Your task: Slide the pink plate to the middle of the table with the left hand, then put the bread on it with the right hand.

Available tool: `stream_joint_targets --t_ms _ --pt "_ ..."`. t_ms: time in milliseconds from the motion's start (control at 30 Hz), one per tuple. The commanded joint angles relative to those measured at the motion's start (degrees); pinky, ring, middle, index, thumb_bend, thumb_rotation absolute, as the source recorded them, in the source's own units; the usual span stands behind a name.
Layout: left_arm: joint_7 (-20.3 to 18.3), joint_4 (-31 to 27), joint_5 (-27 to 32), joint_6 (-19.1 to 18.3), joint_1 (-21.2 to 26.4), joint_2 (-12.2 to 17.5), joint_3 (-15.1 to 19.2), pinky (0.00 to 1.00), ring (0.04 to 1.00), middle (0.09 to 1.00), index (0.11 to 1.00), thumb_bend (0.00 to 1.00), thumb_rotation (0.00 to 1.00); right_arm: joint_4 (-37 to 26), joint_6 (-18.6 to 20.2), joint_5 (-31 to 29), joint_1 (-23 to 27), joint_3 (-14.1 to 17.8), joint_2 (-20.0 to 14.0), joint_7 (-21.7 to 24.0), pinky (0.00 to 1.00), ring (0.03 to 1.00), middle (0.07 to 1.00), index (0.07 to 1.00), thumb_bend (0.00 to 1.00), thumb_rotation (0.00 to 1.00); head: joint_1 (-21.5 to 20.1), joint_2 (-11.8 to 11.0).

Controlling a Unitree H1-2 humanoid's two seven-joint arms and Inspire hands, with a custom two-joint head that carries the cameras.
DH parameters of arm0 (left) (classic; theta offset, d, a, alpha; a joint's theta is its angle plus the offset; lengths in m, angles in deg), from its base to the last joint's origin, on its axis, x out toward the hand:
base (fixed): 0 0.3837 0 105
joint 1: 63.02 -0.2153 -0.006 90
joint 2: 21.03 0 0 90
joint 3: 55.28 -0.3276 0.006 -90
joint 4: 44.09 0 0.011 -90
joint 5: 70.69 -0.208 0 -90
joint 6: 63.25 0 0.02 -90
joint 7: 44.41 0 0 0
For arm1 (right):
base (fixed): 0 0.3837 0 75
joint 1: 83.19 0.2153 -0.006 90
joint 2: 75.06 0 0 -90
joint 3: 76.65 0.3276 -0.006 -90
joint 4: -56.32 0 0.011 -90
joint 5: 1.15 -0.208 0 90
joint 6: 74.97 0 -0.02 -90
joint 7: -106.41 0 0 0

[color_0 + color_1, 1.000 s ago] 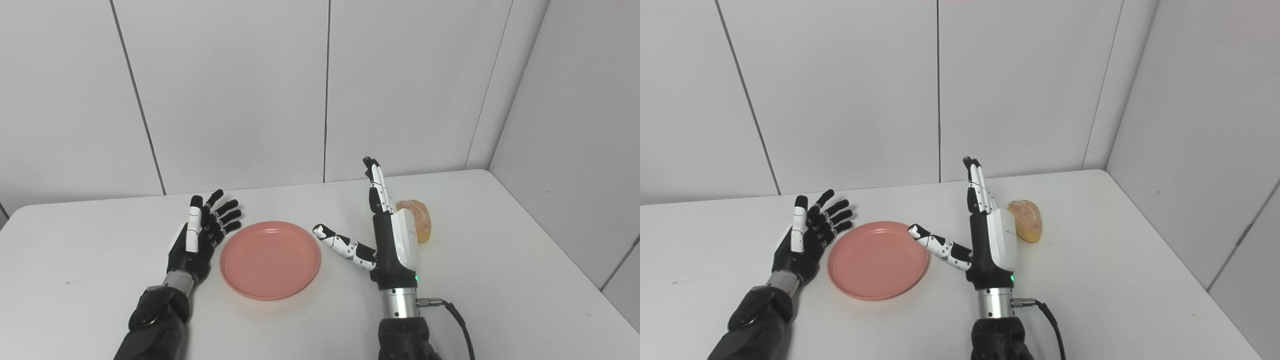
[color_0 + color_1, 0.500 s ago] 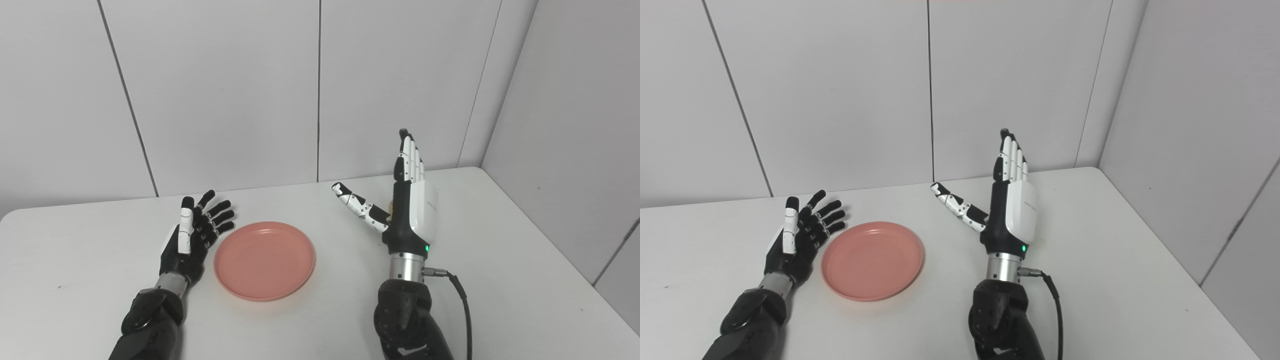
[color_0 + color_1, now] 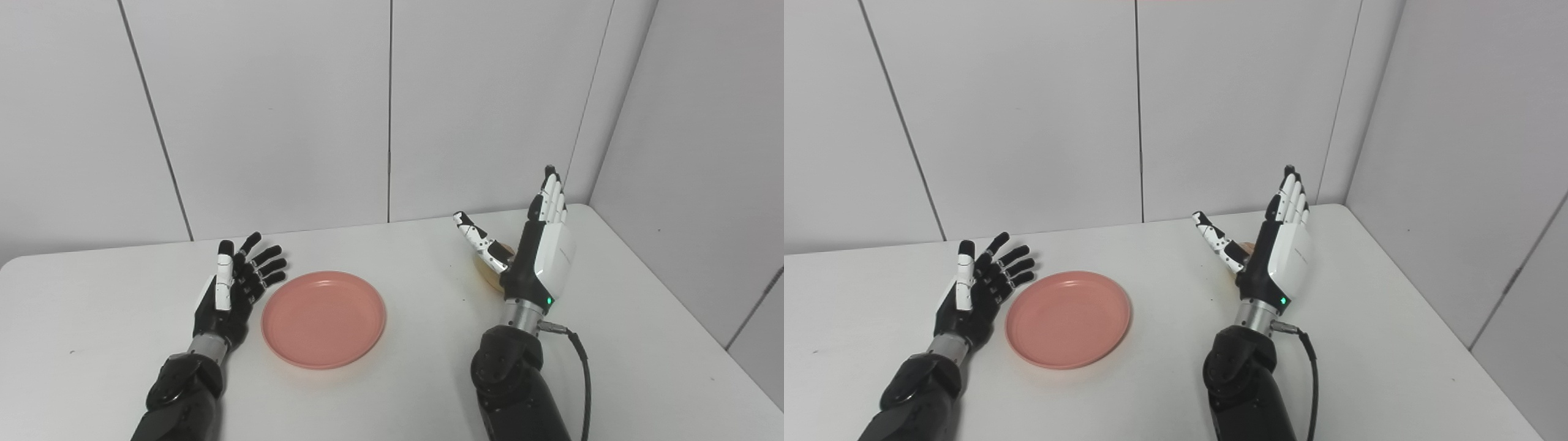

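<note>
Pink plate (image 3: 323,319) flat on white table (image 3: 643,343), left of centre. Left hand (image 3: 236,286) just left of plate, fingers spread, empty. Bread (image 3: 490,269) right of plate, mostly hidden behind right hand (image 3: 539,248), raised, wide open, empty.

1. the place looks like a robotics lab or test cell, not a home or kitchen.
2. plain white wall panels (image 3: 275,110) with thin dark seams close in the back and the right side, meeting in a corner.
3. a bare white table (image 3: 643,343) with rounded corners fills the floor of the view.
4. a black cable (image 3: 580,367) runs from a metal plug at the robot's wrist.
</note>
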Motion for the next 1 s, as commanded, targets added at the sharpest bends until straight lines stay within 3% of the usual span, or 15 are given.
stream_joint_targets --t_ms 0,200,533,667,967 --pt "-0.6 0.7 -0.2 -1.3 0.0 0.6 -0.2 0.76 0.772 0.792 0.910 0.81 0.96 -0.7 1.6 -0.5 3.5 0.2 -0.5 -1.3 1.00 0.982 1.000 1.000 0.91 0.48 0.1 0.0" --pt "-0.1 -0.4 -1.1 -1.1 -0.4 0.9 -1.1 0.76 0.779 0.795 0.906 0.80 0.98 -0.1 7.8 -2.0 3.8 -0.2 -1.5 2.2 1.00 1.000 1.000 1.000 0.92 0.37 0.5 -0.4" --pt "-0.5 -0.9 -0.5 -1.4 -1.4 0.4 -1.2 0.78 0.774 0.791 0.925 0.81 0.95 4.2 7.5 -1.0 3.0 -3.0 -4.3 0.7 1.00 0.998 1.000 0.985 0.96 0.28 0.8 -1.1" --pt "-0.1 -1.1 -0.9 -1.3 -1.8 0.2 -1.6 0.78 0.786 0.801 0.921 0.77 0.98 5.8 7.6 1.7 2.6 -5.4 -5.7 -1.1 1.00 1.000 1.000 0.999 0.94 0.29 1.2 -1.3" --pt "0.1 -1.2 -1.3 -0.7 -1.5 0.4 -1.9 0.77 0.779 0.801 0.922 0.76 0.99 9.0 11.3 2.4 4.0 -6.8 -6.4 -1.9 1.00 1.000 0.989 0.968 0.93 0.30 1.4 -1.7"
